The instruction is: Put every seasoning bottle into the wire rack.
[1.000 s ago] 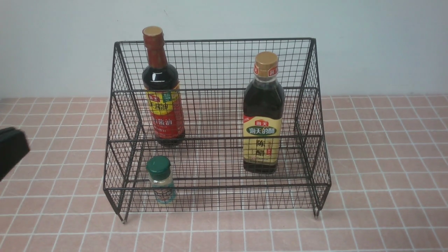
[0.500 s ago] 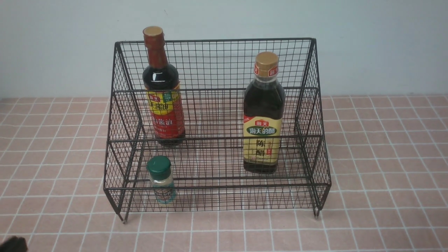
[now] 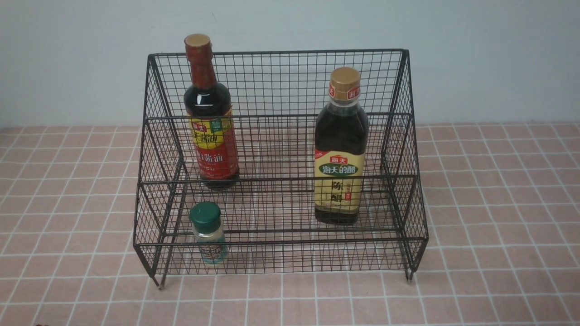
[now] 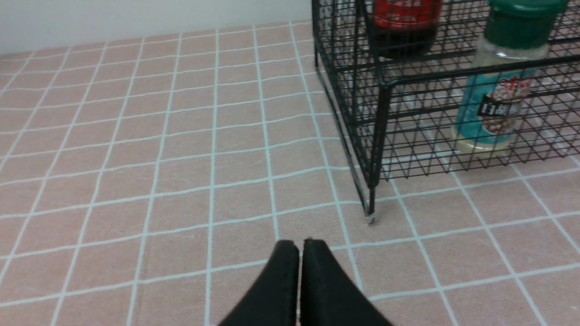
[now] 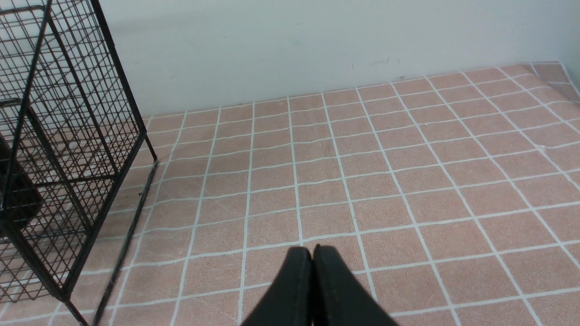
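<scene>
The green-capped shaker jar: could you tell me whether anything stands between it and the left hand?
Yes: the wire rack's low front mesh wall. The green-capped shaker jar already stands inside, behind it; the left hand is shut, over bare tile outside the rack's corner leg.

In black wire-mesh rack (image 3: 281, 81): tall red-necked dark bottle (image 3: 211, 122) upper tier, left. Gold-capped beige-label bottle (image 3: 340, 149) lower tier, right; small green-capped shaker jar (image 3: 207, 232) lower tier, front-left.

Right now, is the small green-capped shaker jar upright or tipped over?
Upright: the small green-capped shaker jar stands cap-up on the lower tier of the black wire-mesh rack.
</scene>
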